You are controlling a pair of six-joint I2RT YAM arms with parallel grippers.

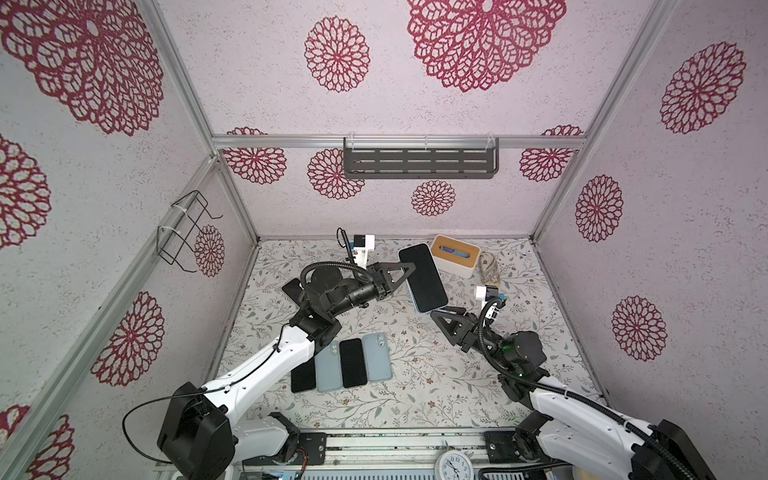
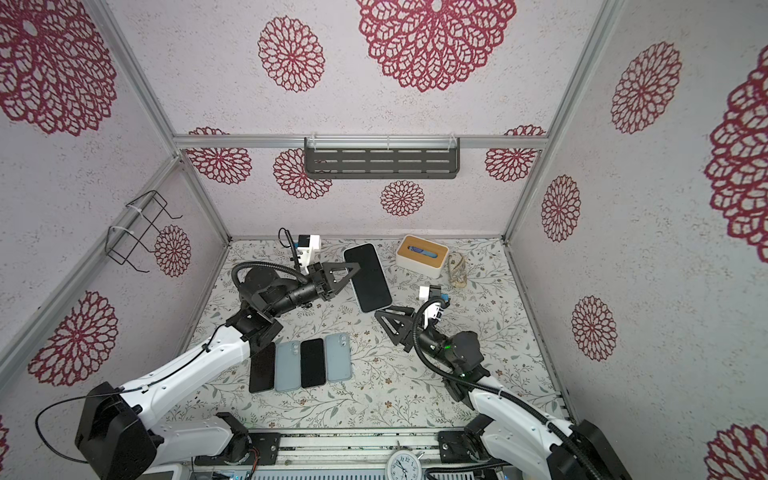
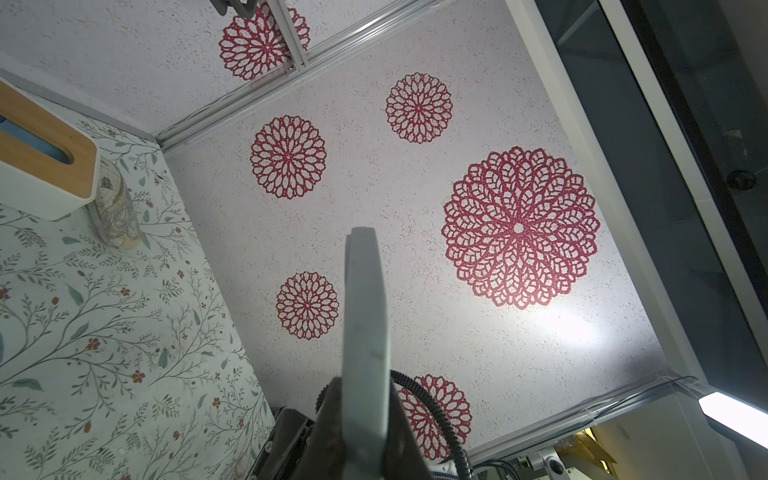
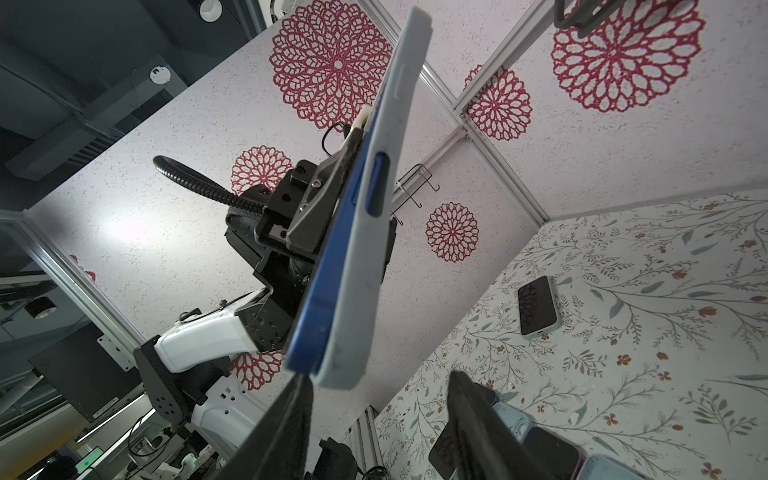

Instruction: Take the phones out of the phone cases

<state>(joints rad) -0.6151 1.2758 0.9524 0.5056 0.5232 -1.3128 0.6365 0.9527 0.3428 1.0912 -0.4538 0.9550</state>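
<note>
Left claw (image 1: pixel 408 270) clamping cased phone (image 1: pixel 426 284), floral tabletop (image 1: pixel 415 374), rosette walls (image 1: pixel 374 216)

Black screen, deep blue frame on phone (image 1: pixel 423 277); pale grey-blue phone case (image 4: pixel 363 274). White worktop (image 1: pixel 415 399) with green sprigs, small red flowers. Speckled white walls (image 1: pixel 257 83), crimson lace rosettes. White tissue box (image 1: pixel 455 257), tan top. Four flat phones (image 1: pixel 353 363) near front edge: black, pale blue alternating.

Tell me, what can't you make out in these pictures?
Cased phone: back faces away in both top views; wrist views edge-on.
Leftmost phone in the row: far end under the left arm, both top views.
Clock: cut by both top views' bottom edge.
Right claw: touching the cased phone or not, blurred in right wrist view.
</note>
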